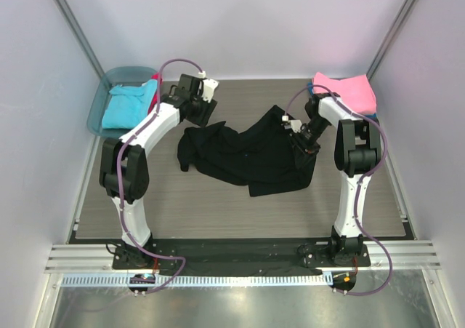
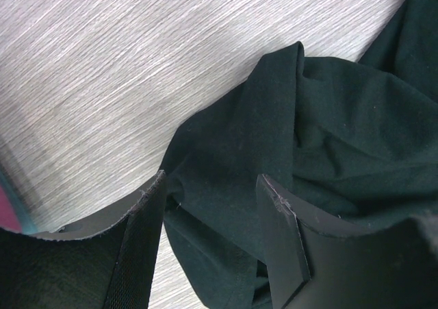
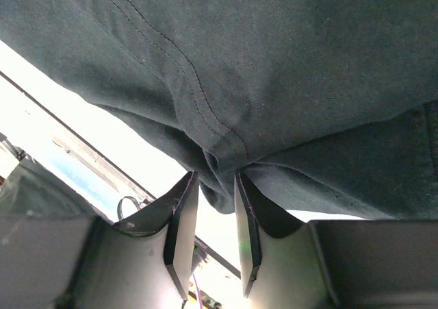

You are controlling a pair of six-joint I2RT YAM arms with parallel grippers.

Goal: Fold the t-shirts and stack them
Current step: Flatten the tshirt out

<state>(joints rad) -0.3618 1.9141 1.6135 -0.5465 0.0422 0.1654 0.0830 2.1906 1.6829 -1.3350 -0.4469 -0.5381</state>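
The large black t-shirt (image 1: pixel 243 153) lies crumpled across the middle of the table. My left gripper (image 1: pixel 205 115) is open at the shirt's far left corner. In the left wrist view (image 2: pixel 212 180) its jaws stand wide apart over a fold of the black cloth (image 2: pixel 328 117). My right gripper (image 1: pixel 296 127) is closing on the shirt's right edge. In the right wrist view (image 3: pixel 215 177) a stitched hem (image 3: pixel 205 110) is bunched between the fingertips. A folded pink t-shirt (image 1: pixel 345 89) tops a stack at the far right. A turquoise t-shirt (image 1: pixel 129 106) lies in the tub.
The translucent teal tub (image 1: pixel 109 77) stands at the far left corner, with a strip of red cloth (image 1: pixel 154 100) at its right side. A blue cloth edge (image 1: pixel 370 116) shows under the pink t-shirt. White walls close in the table on three sides.
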